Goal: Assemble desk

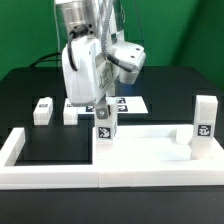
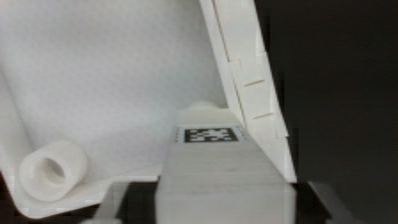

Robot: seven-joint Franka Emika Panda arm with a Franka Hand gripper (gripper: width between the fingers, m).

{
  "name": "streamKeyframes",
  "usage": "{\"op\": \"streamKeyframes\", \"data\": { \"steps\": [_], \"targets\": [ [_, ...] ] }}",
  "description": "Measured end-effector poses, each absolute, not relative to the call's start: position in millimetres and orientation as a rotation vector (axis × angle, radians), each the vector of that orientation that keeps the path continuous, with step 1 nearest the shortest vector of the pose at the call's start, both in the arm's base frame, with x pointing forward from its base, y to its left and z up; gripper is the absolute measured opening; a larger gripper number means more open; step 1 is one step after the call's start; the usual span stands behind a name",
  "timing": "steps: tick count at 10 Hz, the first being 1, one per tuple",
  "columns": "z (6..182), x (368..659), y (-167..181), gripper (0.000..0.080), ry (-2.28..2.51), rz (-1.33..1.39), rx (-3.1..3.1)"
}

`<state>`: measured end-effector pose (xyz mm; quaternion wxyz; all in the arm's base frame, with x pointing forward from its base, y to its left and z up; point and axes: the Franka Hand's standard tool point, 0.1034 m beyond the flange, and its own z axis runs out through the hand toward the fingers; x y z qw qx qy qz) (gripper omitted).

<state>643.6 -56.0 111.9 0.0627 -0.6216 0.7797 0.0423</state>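
Desk leg, white plastic block with square tag (image 2: 210,165), clamped in pincer (image 2: 214,205), beside raised rim of white tray-like tabletop (image 2: 89,90).

Robotics lab: black table (image 1: 172,88), green backdrop (image 1: 190,30), marker board (image 1: 138,103) (printed tags).

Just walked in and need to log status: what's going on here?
The robot arm's fingers are closed on a white tagged leg, holding it upright at one corner of the tabletop, which lies inside the fence bars. A second leg stands upright at the tabletop's other end, on the exterior view's right. A third leg and a fourth leg sit loose on the black table behind. Whether the held leg is seated cannot be told.
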Motion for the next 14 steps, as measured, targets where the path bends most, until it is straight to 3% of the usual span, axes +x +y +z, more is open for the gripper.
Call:
{"op": "streamKeyframes", "data": {
  "steps": [1,2,3,4,8,9,11,12,13,14],
  "targets": [
    [111.0,643.5,-53.8,0.0470,2.187,0.093,-2.098],
    [111.6,644.2,-46.7,0.0470,2.023,0.085,-2.259],
    [112.9,645.0,-43.7,0.0614,1.876,0.075,-2.378],
    [111.7,644.6,-46.3,0.0639,1.830,0.071,-2.415],
    [111.5,644.2,-48.5,0.0649,1.440,0.043,-2.669],
    [110.5,645.3,-51.0,0.0649,1.130,0.001,-2.831],
    [108.1,644.8,-50.9,0.0649,1.188,-0.009,-2.808],
    [108.1,644.8,-51.3,0.0554,1.180,-0.010,-2.811],
    [108.0,644.9,-50.8,0.0554,1.260,-0.005,-2.774],
    [107.3,643.8,-51.7,0.0370,1.381,0.005,-2.720]
  ]
}}
